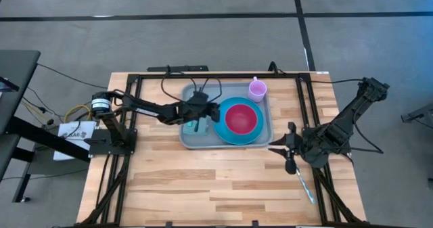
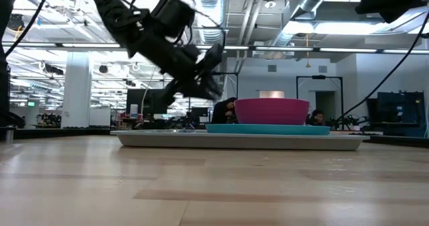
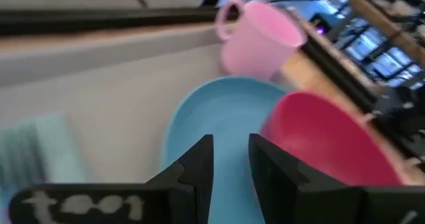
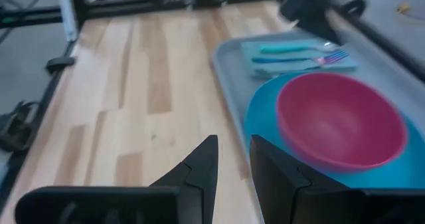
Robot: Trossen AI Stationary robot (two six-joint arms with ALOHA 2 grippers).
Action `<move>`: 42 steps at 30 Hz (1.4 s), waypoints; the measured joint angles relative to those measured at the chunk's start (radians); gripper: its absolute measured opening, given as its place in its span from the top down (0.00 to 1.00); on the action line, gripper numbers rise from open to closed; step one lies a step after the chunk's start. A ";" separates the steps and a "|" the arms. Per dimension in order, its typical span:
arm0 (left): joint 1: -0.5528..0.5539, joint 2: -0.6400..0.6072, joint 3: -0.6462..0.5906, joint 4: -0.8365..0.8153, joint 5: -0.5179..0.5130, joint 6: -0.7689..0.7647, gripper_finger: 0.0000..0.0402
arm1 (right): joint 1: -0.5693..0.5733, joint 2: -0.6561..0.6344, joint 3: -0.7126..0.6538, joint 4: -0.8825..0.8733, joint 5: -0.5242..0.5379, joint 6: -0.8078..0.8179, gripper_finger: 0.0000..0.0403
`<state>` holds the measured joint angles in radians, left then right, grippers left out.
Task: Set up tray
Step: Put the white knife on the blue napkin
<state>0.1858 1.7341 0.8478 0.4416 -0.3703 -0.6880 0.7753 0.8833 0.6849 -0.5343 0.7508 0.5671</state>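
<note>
The left hand (image 1: 201, 117), fingers slightly parted and empty, is best lifted straight clear of the cutlery (image 4: 302, 54) laid on the tray (image 1: 193, 141).

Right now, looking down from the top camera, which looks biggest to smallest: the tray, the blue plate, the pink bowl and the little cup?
1. tray
2. blue plate, which sits on the tray
3. pink bowl, which sits on the plate
4. cup, clearly the smallest
</note>
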 joint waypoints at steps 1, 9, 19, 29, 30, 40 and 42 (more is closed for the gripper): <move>-0.006 0.000 0.013 0.000 0.001 0.023 0.79 | 0.000 0.000 0.000 0.000 -0.022 0.000 0.80; -0.063 0.000 0.106 -0.003 0.009 0.197 0.79 | 0.003 0.000 0.000 0.000 -0.099 0.105 0.80; -0.134 0.000 0.175 -0.011 0.007 0.336 0.79 | -0.090 0.000 0.000 0.026 -0.052 0.199 0.80; -0.187 -0.001 0.187 -0.017 -0.002 0.378 0.79 | -0.206 0.004 0.000 -0.072 -0.096 0.267 0.80; -0.191 -0.001 0.187 -0.018 -0.002 0.386 0.79 | -0.218 0.009 0.000 -0.071 -0.090 0.267 0.80; -0.205 -0.006 0.187 -0.019 -0.079 0.457 0.79 | -0.380 0.076 0.000 0.013 -0.093 0.143 0.80; -0.205 -0.017 0.187 -0.016 -0.094 0.474 0.79 | -0.399 0.080 0.001 0.011 -0.130 0.093 0.79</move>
<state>-0.0190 1.7167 1.0343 0.4258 -0.4648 -0.2136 0.3766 0.9634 0.6856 -0.5237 0.6208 0.6598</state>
